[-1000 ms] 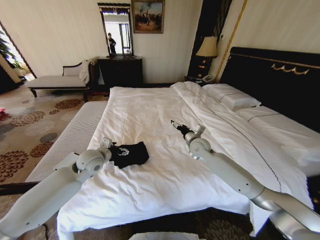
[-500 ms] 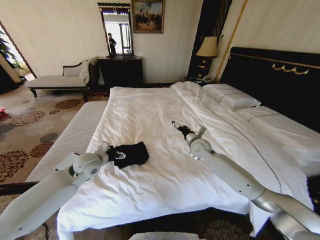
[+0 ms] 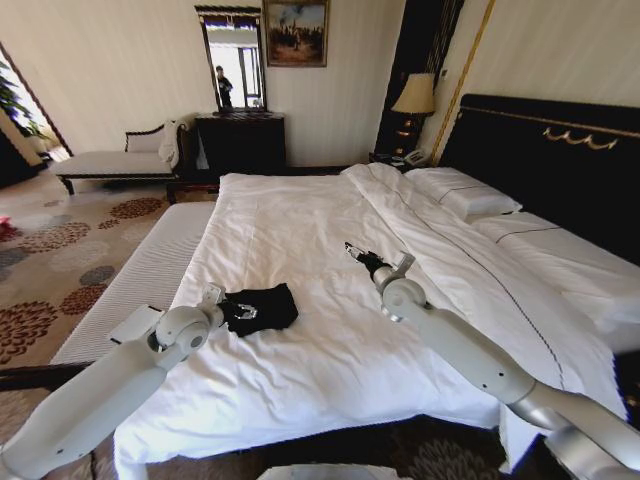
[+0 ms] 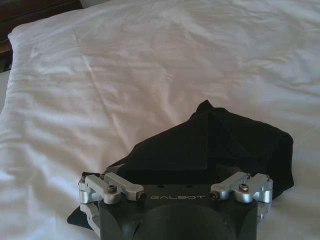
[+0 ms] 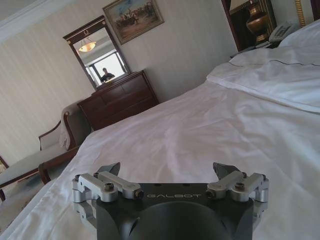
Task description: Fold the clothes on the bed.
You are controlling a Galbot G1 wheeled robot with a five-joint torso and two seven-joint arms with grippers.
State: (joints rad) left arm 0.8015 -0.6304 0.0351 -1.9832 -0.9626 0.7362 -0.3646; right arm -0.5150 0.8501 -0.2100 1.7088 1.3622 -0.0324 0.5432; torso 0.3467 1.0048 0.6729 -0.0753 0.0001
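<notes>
The black T-shirt lies bunched on the white bed near its foot. The left gripper sits right at the shirt's edge. The right gripper hangs mid-mattress, well apart from the shirt.

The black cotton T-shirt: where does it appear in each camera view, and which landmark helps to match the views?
Head view: the black cotton T-shirt lies bunched on the white duvet, lower left of centre, at the left gripper.
Left wrist view: lower centre, just beyond that gripper's body.
Right wrist view: not in it.
Shared landmark: the white duvet; the gold-framed painting links head and right wrist views.
</notes>
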